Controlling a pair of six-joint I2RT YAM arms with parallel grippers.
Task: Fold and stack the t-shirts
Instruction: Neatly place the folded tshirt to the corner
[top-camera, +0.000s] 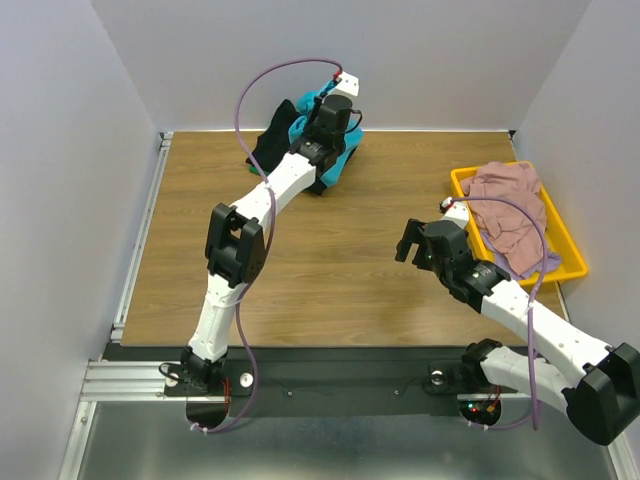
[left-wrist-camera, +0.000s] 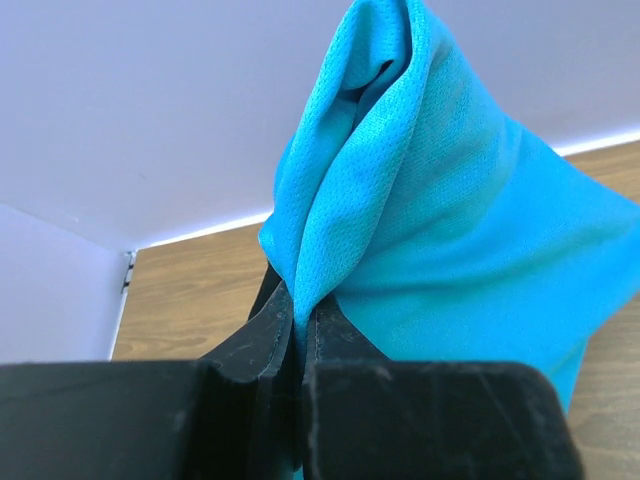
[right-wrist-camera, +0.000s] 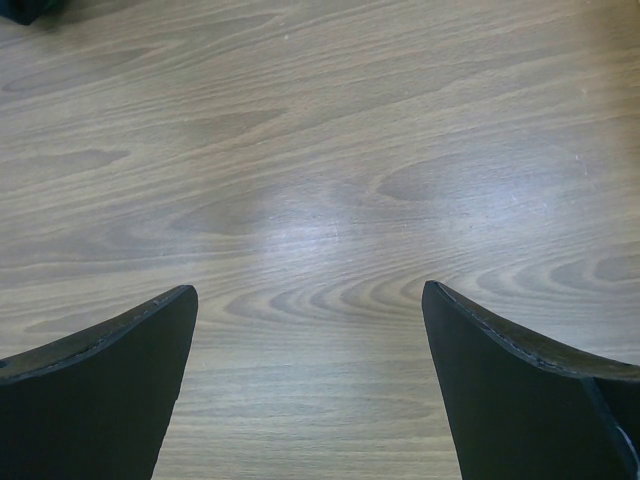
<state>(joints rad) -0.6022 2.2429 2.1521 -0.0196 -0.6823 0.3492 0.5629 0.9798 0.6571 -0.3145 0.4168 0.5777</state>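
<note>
Pale walls close in a wood-grain table (top-camera: 330, 270) on three sides, and most of its surface lies bare between the two arms. At the far edge, the left gripper (left-wrist-camera: 298, 330) has its fingers pressed together on a narrow fold of the teal t-shirt (left-wrist-camera: 430, 230), which rises in a bunched peak just ahead of and above the fingertips, with the back wall behind it. The black t-shirt (top-camera: 272, 140) lies folded in a stack right beside that gripper, touching or tucked under the teal cloth; which of the two, the views do not settle. The right gripper (right-wrist-camera: 310, 290) hangs with its fingers spread wide over bare wood, nothing between them, well apart from the teal shirt. Just off to its outer side sits the yellow tray (top-camera: 575, 255) with the dusty pink t-shirt (top-camera: 510, 205) crumpled in it. The step in hand looks like laying the folded teal shirt on the stack at the far edge. The pinch takes only a thin ridge of slick mesh fabric, so a quick pull could let it slide out of the jaws. The black shirt may also shift if the teal cloth drags on it, leaving the stack to be straightened. With a single hold, the shirt will likely hang as a bundle and not stay flat, and a crumpled landing would make a neat stack harder unless the right gripper comes across to take a second edge.
</note>
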